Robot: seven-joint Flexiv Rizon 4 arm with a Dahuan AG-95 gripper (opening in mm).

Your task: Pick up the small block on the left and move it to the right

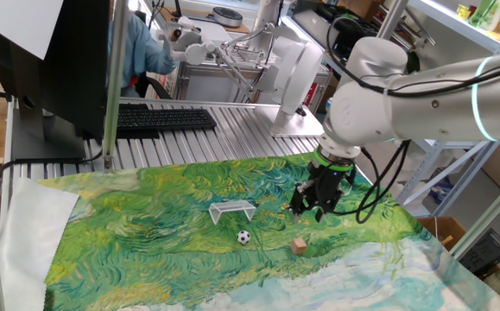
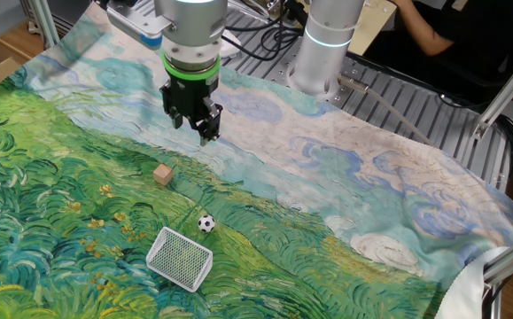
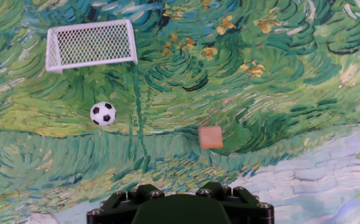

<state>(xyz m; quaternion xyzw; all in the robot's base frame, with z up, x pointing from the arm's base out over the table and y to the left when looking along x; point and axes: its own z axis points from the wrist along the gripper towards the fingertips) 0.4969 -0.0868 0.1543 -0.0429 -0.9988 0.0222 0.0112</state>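
The small block, a tiny tan cube (image 1: pixel 299 246), lies on the painted green cloth. It also shows in the other fixed view (image 2: pixel 163 174) and in the hand view (image 3: pixel 211 137), a little right of centre. My gripper (image 1: pixel 313 210) hangs above the cloth, behind and slightly right of the block and apart from it. In the other fixed view the gripper (image 2: pixel 194 124) has its fingers spread and holds nothing. In the hand view its black base (image 3: pixel 180 208) and spread fingers show at the bottom edge.
A black-and-white toy ball (image 1: pixel 243 237) lies left of the block, also in the hand view (image 3: pixel 103 114). A white miniature goal (image 1: pixel 232 210) stands behind the ball, also in the hand view (image 3: pixel 91 43). A keyboard (image 1: pixel 163 118) lies beyond the cloth.
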